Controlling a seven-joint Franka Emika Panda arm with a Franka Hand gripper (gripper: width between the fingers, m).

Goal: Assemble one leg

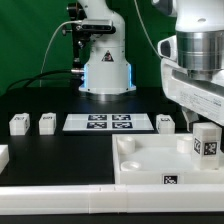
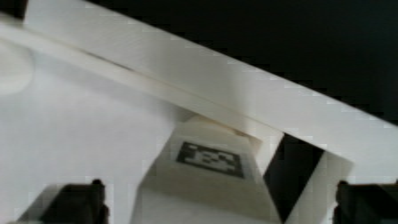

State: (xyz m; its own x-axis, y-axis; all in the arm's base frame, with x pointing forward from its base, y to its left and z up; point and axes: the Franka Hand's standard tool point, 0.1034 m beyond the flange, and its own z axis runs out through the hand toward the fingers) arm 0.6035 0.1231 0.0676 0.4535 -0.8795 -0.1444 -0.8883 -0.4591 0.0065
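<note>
Leg [image 1: 205,141], a small white plastic rectangular post with a black-and-white tag, stands upright in a corner of the large white tray-like panel [image 1: 140,160]. Claw [image 2: 214,205] straddles it, jaws wide, gripping nothing. It is not yet screwed tight; gripping and turning it again remains.

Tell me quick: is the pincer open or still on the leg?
Pincer: open, fingers spread either side of the upright leg on the panel, not clamping it.
</note>
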